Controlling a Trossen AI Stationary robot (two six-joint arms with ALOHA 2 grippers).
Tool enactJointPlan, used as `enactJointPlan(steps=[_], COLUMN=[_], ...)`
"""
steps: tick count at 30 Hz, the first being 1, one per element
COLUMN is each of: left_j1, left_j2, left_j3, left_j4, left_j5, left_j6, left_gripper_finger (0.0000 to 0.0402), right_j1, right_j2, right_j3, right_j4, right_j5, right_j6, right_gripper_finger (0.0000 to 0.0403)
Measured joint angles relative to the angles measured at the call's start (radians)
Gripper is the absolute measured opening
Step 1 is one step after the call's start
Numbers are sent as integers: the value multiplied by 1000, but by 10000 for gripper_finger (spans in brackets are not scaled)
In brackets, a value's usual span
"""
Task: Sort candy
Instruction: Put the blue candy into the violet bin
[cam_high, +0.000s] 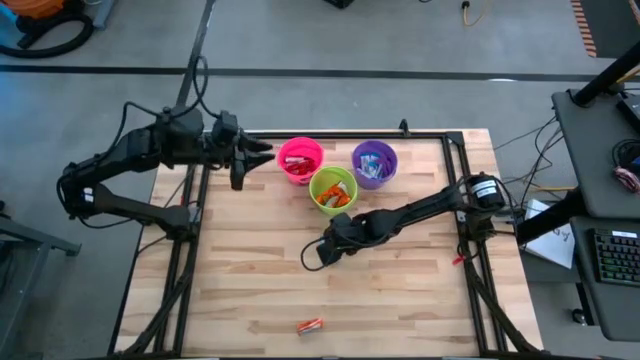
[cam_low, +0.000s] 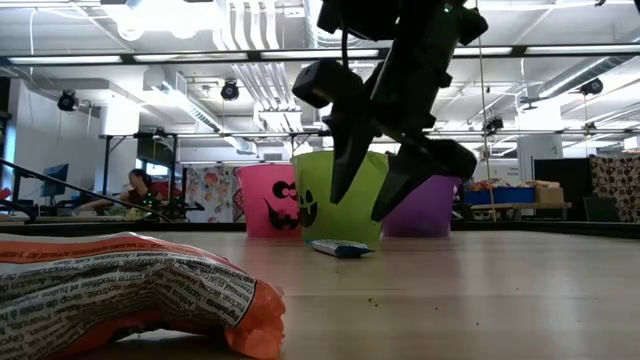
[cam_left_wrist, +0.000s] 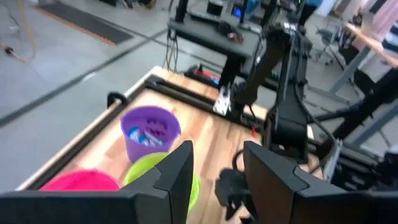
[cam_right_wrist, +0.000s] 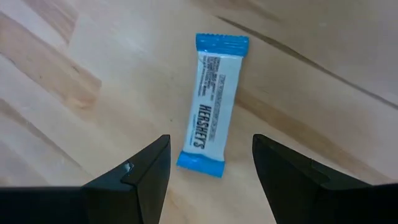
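Observation:
A blue-and-white wrapped candy (cam_right_wrist: 211, 102) lies flat on the wooden table, also seen in the low view (cam_low: 340, 247). My right gripper (cam_right_wrist: 211, 171) is open and hovers just above it (cam_low: 362, 205), one finger on either side of its near end, touching nothing. It sits mid-table in the high view (cam_high: 315, 252). An orange-red candy (cam_high: 310, 325) lies near the table's near edge, large in the low view (cam_low: 130, 295). My left gripper (cam_high: 240, 160) waits open at the far left, beside the pink cup (cam_high: 300, 158); its fingers frame the left wrist view (cam_left_wrist: 217, 180).
Three cups stand together at the table's far side: pink, green (cam_high: 333, 188) with orange candies inside, and purple (cam_high: 374, 163) with blue-and-white candies inside (cam_left_wrist: 149, 134). A black frame (cam_high: 455, 140) edges the table. Bare wood lies left of and in front of the right gripper.

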Motion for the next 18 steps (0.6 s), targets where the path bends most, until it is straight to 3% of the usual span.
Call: enactJointPlan(steps=[10, 18], left_j1=[-68, -74], left_j2=[-3, -4], left_j3=[0, -1], left_j4=[-42, -43], left_j5=[0, 2], left_j6=[-19, -21], left_gripper_finger=[125, 125], right_j1=[0, 0], right_j2=[49, 175], right_j3=[56, 223], right_j4=[13, -188], right_j5=[63, 79], right_j6=[-52, -89], right_gripper_finger=[216, 200])
